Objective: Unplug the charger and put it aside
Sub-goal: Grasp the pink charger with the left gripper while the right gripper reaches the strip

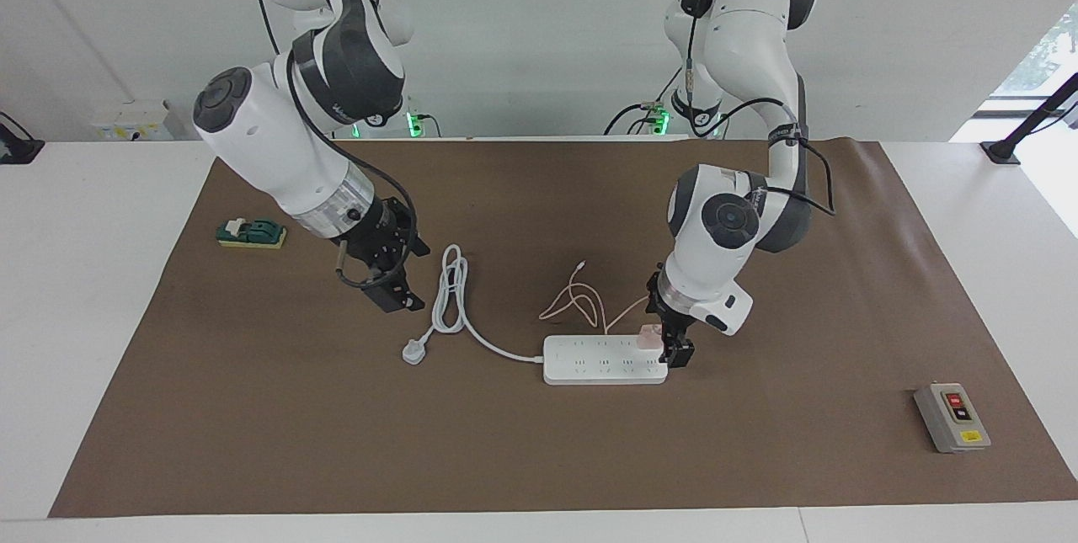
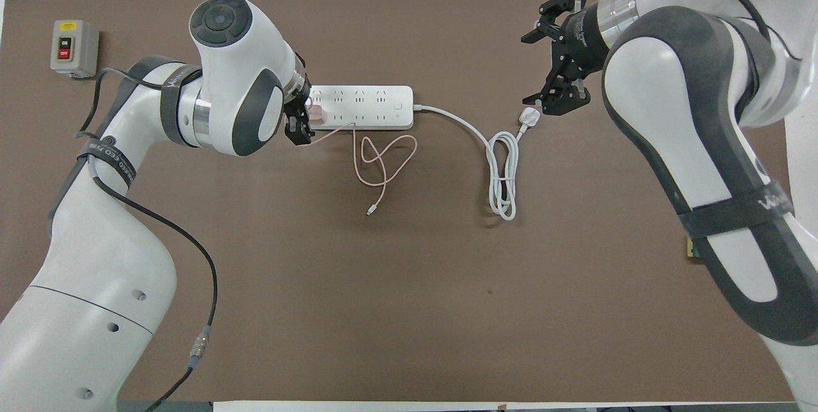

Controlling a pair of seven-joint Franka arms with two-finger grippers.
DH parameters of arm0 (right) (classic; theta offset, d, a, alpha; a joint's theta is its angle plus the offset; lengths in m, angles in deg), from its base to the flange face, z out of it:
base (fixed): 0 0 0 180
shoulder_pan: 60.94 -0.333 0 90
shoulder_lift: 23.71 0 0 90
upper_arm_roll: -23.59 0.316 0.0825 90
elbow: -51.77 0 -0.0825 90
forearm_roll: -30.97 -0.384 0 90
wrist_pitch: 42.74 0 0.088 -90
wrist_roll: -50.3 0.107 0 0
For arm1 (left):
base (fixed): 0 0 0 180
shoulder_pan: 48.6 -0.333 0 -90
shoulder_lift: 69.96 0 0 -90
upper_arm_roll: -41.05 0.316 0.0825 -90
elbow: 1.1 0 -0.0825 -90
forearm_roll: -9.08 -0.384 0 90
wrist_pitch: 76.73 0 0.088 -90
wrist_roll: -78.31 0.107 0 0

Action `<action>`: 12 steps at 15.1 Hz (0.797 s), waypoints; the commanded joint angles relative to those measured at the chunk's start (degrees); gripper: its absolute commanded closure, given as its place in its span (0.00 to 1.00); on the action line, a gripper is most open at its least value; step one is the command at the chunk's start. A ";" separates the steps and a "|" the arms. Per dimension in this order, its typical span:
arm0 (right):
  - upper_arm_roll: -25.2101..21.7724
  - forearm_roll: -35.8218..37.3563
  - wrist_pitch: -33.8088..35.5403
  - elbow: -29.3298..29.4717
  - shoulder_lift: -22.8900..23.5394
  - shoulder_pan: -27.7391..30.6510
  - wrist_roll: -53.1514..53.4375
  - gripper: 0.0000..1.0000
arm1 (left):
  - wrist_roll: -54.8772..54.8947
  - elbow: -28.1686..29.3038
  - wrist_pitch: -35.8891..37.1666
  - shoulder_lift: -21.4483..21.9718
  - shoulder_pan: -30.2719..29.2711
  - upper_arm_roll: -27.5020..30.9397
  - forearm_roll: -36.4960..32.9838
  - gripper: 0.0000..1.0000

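Your left gripper point(image 1: 676, 348) is at the charger point(image 1: 647, 338) in the power strip point(image 1: 603, 359); I cannot tell whether its fingers grip. Pull straight up. Right gripper point(image 1: 394, 295), fingers released, moves over the surface.

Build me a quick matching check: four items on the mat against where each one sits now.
Items:
1. charger
2. left gripper
3. grey switch box
4. right gripper

Places:
A. hanging over bare mat
B. plugged into the power strip
C. at the strip's end, by the charger
D. at the left arm's end of the table

Pairs: 1-B, 2-C, 3-D, 4-A
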 commanded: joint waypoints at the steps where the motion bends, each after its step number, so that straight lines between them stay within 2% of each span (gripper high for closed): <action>1: 0.06 -1.35 -0.47 8.15 7.27 -1.16 1.56 0.03 | -0.26 3.06 -1.51 2.07 1.00 1.13 0.27 0.00; 10: -0.03 -1.26 -4.34 19.93 22.30 -7.48 1.39 0.02 | -0.09 3.67 -3.00 2.16 1.00 1.04 0.27 0.00; 12: -0.29 -1.17 -5.38 21.08 23.81 -9.24 1.39 0.02 | -0.09 3.67 -3.00 2.16 1.35 1.04 0.27 0.00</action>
